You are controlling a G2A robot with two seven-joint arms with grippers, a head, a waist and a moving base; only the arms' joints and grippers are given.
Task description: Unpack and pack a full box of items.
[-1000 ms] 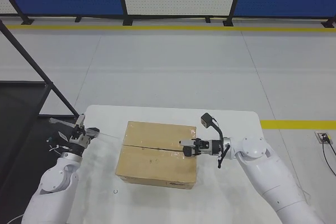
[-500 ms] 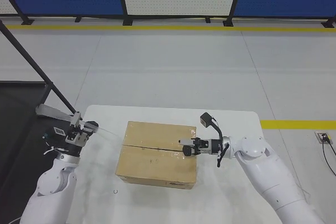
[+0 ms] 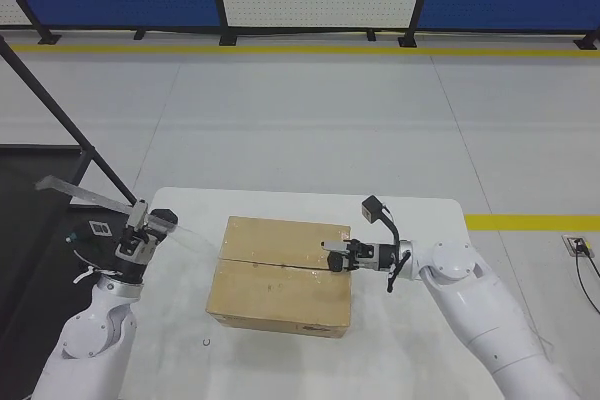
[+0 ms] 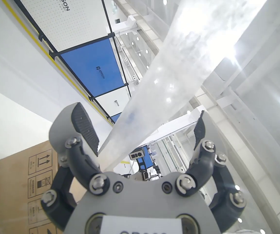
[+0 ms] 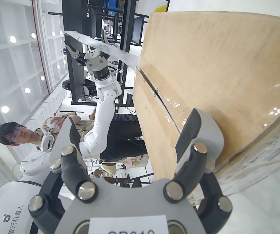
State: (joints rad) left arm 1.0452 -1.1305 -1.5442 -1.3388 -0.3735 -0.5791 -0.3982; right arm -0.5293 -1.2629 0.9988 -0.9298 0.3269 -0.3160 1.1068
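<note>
**STATUS: BOX SHUT, TAPE STRIP LIFTED OFF AT L END**

1. Box (image 3: pixel 280 280): cardboard, sits at approx. the middle of the tabletop (image 3: pixel 410 215) from L to R, close to the far edge. Top flaps are down. The seam (image 3: pixel 280 264) between them runs across the lid from the L side to the R side.

2. Tape strip (image 3: pixel 80 192): clear and long. One end is attached at the L end of the seam. From there it rises at an angle, crosses the L edge of the tabletop and ends in the air beyond it.

3. L gripper (image 3: pixel 143 222): positioned over the L edge of the tabletop, well apart from the box. In the L wrist view the L gripper (image 4: pixel 140 113) has its fingers spread wide. The tape strip (image 4: pixel 178 57) passes between them, with its edge just beside one pad (image 4: pixel 85 127). Contact w/ that pad cannot be confirmed.

4. R gripper (image 3: pixel 330 255): positioned at the R end of the lid, over the seam. In the R wrist view the R gripper (image 5: pixel 132 120) has its fingers apart and clamps nothing. One pad (image 5: pixel 188 132) sits above the box (image 5: pixel 215 62), near the seam (image 5: pixel 154 91).

5. Ref.: the R wrist view also shows the L gripper (image 5: pixel 86 49) farther off, w/ the tape strip (image 5: pixel 101 44) running to the far end of the seam.
</note>
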